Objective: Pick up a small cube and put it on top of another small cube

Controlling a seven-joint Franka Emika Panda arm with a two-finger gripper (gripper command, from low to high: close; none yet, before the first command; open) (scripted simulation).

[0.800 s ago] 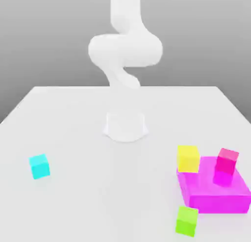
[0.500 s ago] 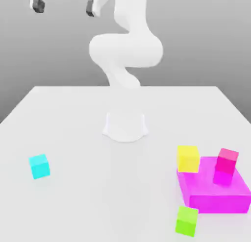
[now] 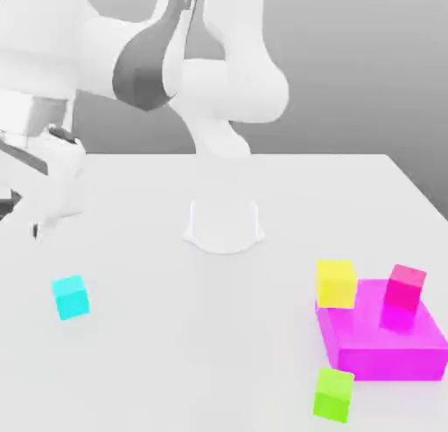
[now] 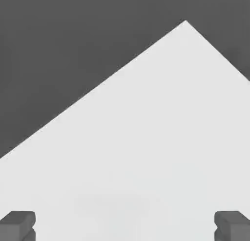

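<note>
The small cyan cube [image 3: 70,296] rests alone on the white table [image 3: 175,351], at the exterior view's left. My gripper [image 3: 21,217] hangs at that view's left edge, above and behind the cyan cube, well clear of it. The hand view shows two dark fingertips [image 4: 17,225] set wide apart around my gripper [image 4: 125,228], open, with bare table between them and a table corner beyond. A yellow cube [image 3: 335,282] and a green cube [image 3: 333,393] sit at the exterior view's right.
A flat magenta block [image 3: 378,344] lies at the exterior view's right with a small pink cube [image 3: 405,288] on it; the yellow cube touches its back left corner. The arm's round white base [image 3: 224,226] stands mid-table. The table edge runs close behind my gripper.
The arm has swung down and toward the exterior view's left; the gripper dropped from the top of the picture but is still well above the table. No cube has moved.
</note>
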